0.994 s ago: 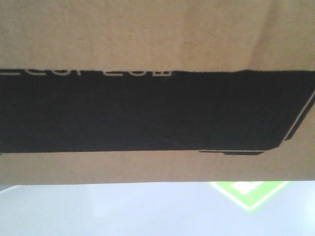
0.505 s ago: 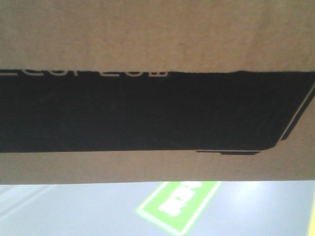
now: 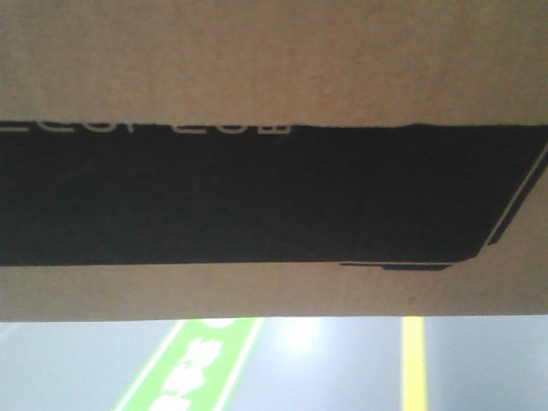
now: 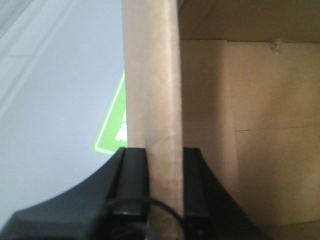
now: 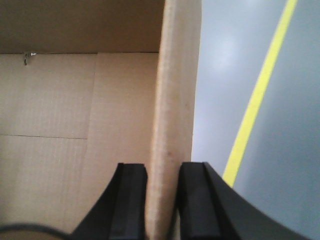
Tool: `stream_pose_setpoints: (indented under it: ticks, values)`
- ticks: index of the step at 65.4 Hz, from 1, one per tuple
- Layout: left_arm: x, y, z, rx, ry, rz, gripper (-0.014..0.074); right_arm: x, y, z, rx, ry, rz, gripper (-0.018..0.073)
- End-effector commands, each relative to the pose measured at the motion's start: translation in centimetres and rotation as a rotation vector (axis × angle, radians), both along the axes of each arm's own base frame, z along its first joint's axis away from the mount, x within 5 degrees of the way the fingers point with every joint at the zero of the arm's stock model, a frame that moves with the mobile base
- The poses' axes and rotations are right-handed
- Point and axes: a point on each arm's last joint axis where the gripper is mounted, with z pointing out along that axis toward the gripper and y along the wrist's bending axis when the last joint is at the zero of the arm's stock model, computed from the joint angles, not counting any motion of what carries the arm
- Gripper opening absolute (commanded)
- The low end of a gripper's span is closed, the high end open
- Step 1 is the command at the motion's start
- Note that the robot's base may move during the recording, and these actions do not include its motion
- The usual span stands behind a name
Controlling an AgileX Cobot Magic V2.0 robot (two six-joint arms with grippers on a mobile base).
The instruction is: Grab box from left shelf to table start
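Across the top three quarters of the front view, the box [image 3: 274, 77] fills the frame, black panel and all. It's held up above the floor [image 3: 342, 368], with no shelf or table in sight. In the left wrist view the left gripper [image 4: 164, 165] is clamped on one box wall, one jaw outside and one inside. The right gripper [image 5: 163, 172] pinches the opposite wall the same way. Looks like mid-carry to me, on the way to the table.

Tip for this bit: keep both pinches tight and the arms level with each other, since thin cardboard can bend or slip if one side sags. Slow base moves, no jerks, and don't lower until the table is actually under the box.

Versus a second ago, the box sits in the same spot in the front view, but the floor below has slid. The green marking [image 3: 193, 368] was lower right and is now lower left, and a yellow line [image 3: 414, 364] has come in at lower right. Reads like the base is turning.
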Motion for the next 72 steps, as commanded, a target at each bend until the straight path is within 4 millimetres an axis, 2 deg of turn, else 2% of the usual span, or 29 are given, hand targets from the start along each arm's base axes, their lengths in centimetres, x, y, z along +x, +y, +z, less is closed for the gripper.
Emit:
stream_pose_setpoints:
  ticks: [1,72]
  values:
    - [-0.66,0.51,1.49,-0.05,-0.074,-0.03,-0.0097,0.17,-0.82,1.75,-0.036,-0.149,-0.032,0.0058]
    - [-0.66,0.51,1.49,-0.05,-0.074,-0.03,-0.0097,0.17,-0.83,1.73,-0.037,-0.147,-0.033,0.0058]
